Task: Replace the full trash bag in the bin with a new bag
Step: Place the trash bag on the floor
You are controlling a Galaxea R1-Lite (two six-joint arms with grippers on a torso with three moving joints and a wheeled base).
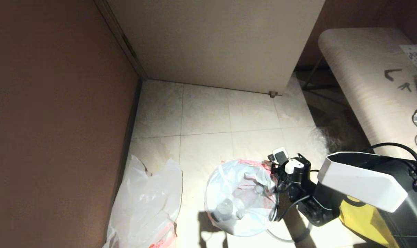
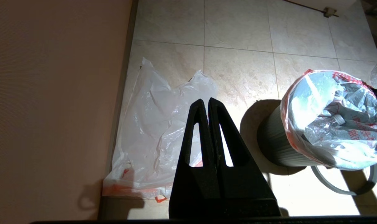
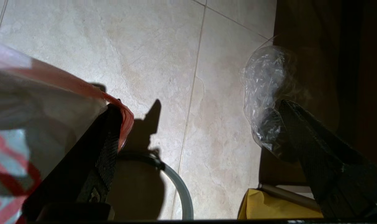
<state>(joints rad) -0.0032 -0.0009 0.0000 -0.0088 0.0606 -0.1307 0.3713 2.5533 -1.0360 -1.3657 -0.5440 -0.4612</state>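
The full trash bag (image 1: pixel 239 198) sits in the bin (image 2: pixel 275 143), its white plastic with red print folded over the rim and clear bottles showing inside. My right gripper (image 1: pixel 287 161) is open at the bag's right edge. In the right wrist view one finger (image 3: pixel 107 146) lies against the bag's red rim strip (image 3: pixel 82 90), and part of the strip is between the jaws. The new bag (image 1: pixel 146 203) lies limp on the floor by the left wall. My left gripper (image 2: pixel 208 101) hangs shut and empty above the new bag (image 2: pixel 154 133), left of the bin.
The grey hoop (image 2: pixel 344 186) lies on the floor beside the bin. A yellow bag (image 1: pixel 363 220) sits under my right arm. A clear crinkly bag (image 1: pixel 323 139) lies near a pale table (image 1: pixel 366 79) at the right. A brown wall runs along the left.
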